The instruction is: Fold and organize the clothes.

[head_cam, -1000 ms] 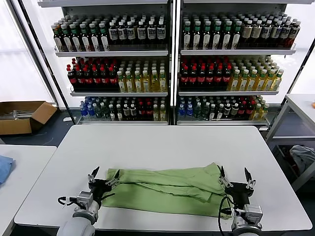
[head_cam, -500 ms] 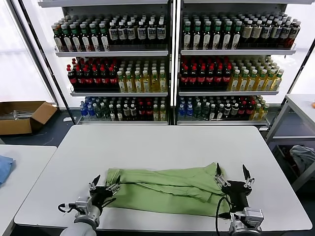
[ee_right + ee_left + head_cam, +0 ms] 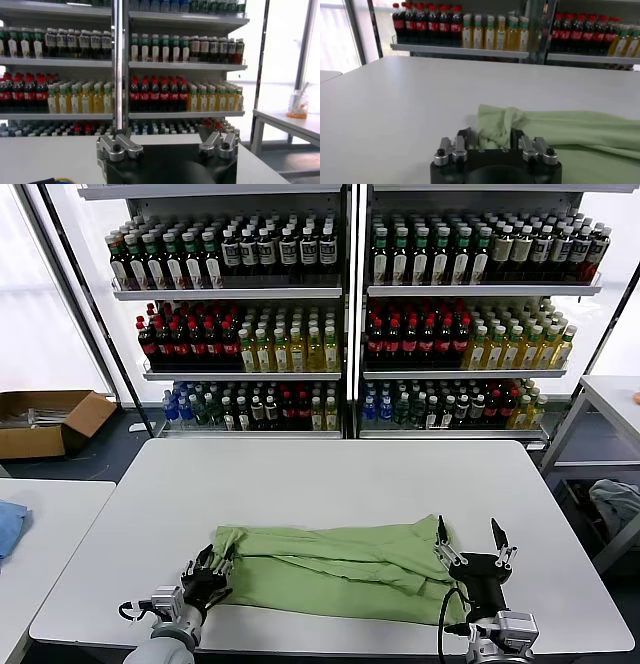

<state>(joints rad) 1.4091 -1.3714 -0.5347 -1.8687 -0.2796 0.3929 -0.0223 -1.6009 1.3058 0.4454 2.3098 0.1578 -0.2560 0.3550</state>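
Head view: the polo shirt (image 3: 335, 569) lies crumpled along the counter's (image 3: 330, 479) near edge. Left gripper (image 3: 208, 570) fingers pinch the shirt's left end. Right gripper (image 3: 470, 552) hovers over the right end, fingers spread.

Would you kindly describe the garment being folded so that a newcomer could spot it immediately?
Look at the white table before the bottle shelves. Along its near edge lies the light green shirt, folded into a long band between the two grippers. It is the only cloth on that table.
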